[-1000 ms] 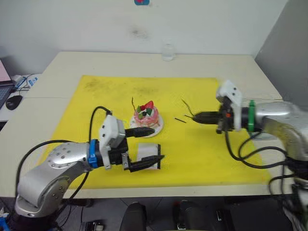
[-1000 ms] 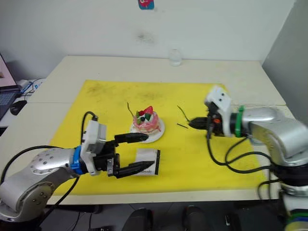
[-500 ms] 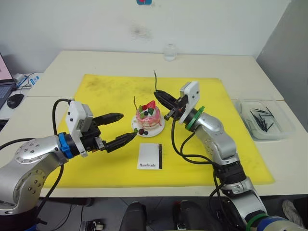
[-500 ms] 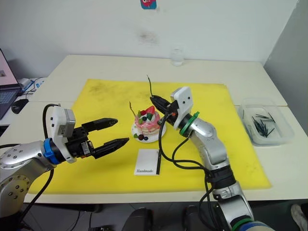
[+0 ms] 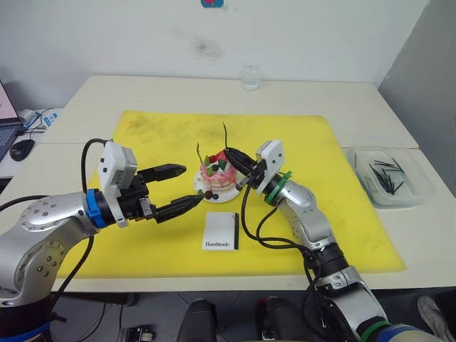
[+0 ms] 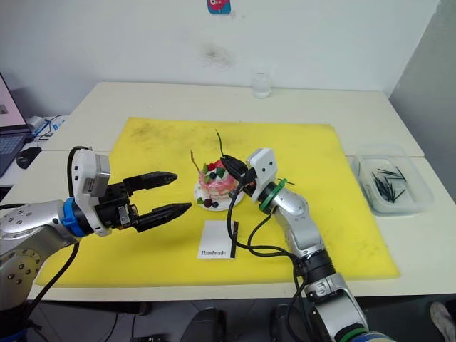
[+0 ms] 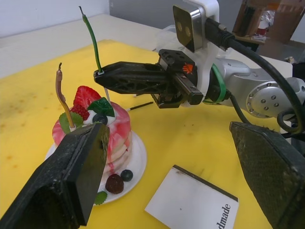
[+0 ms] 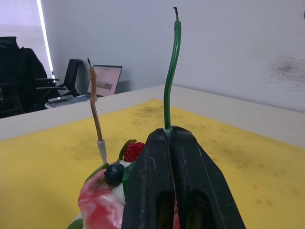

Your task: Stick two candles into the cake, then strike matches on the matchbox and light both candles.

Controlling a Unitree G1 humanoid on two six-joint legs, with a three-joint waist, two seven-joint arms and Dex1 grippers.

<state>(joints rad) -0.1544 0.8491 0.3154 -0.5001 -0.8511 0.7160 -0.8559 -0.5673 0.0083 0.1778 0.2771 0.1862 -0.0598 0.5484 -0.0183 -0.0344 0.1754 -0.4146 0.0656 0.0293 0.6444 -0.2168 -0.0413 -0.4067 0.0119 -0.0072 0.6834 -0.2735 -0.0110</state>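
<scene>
The pink-and-white cake [image 5: 216, 179] sits on its white plate mid-mat. A brownish candle [image 5: 199, 152] stands upright in it. My right gripper [image 5: 231, 152] is shut on the base of the greenish candle [image 5: 225, 135], holding it upright just over the cake's top by the strawberry. Whether its lower end is in the cake I cannot tell. My left gripper [image 5: 194, 185] hovers open and empty just left of the cake. The white matchbox [image 5: 221, 231] lies flat in front of the cake. The matches [image 5: 385, 174] lie in a clear tray at the right.
A yellow mat [image 5: 306, 214] covers the middle of the cream table. The clear tray [image 5: 413, 191] stands off the mat's right edge. A small glass [image 5: 249, 77] is at the table's back edge. One thin dark stick [image 7: 141, 105] lies on the mat right of the cake.
My right gripper carried the greenish candle over from right of the cake and lowered it onto the cake's top. My left gripper pulled back from over the matchbox.
</scene>
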